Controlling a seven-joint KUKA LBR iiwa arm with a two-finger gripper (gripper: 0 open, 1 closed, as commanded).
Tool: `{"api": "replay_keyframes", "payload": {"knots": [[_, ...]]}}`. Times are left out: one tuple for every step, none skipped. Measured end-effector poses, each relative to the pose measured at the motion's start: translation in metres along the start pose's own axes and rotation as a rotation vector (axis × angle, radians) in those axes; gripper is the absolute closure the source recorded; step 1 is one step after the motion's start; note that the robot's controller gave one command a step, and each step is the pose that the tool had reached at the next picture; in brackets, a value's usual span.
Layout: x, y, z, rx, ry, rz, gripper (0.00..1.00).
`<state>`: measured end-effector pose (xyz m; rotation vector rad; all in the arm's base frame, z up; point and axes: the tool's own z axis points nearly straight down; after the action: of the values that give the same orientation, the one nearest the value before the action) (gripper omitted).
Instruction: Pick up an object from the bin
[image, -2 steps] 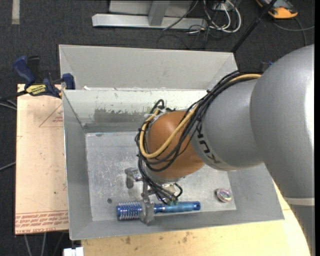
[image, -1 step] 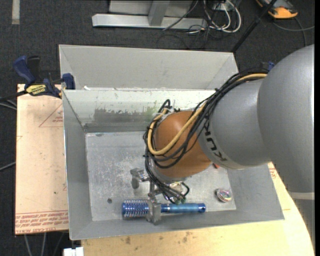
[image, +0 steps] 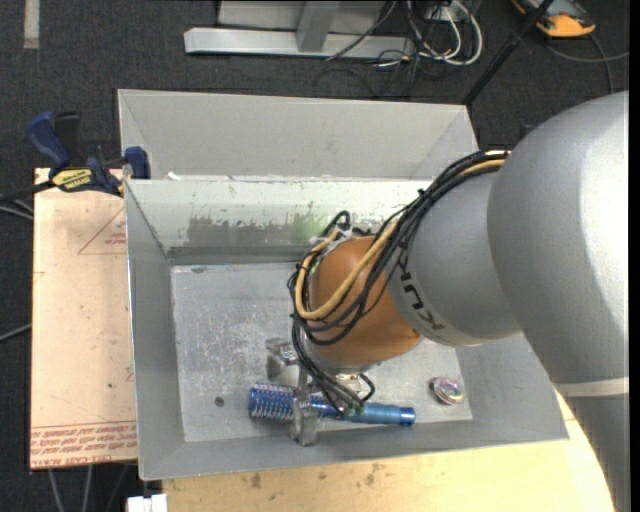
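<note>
Down by the near wall of the grey bin (image: 150, 330) we see a blue hairbrush (image: 380, 414) lying flat on the floor. Its bristled head points to the left and its smooth handle to the right, roughly parallel to that wall. The gripper (image: 302, 402) is lowered right onto it, where the head meets the handle, and its metal crosses in front of the brush there. Black cables hang over the spot, so we cannot tell whether the claw is apart or clamped on the brush.

Right of the handle's end, apart from it, lies a small round silvery thing with a purple tint (image: 447, 390).

Just behind the gripper we see the orange wrist cover (image: 350, 300), looped with yellow and black cables, and the thick grey arm (image: 520, 250) coming in from the right.

Further back and to the left, the bin floor is scuffed bare metal up to the far wall.
</note>
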<state>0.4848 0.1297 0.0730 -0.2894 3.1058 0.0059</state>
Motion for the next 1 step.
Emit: {"api": "replay_keyframes", "payload": {"knots": [[-0.0016, 0.0001, -0.0005, -0.002, -0.005, 0.002, 0.00]]}}
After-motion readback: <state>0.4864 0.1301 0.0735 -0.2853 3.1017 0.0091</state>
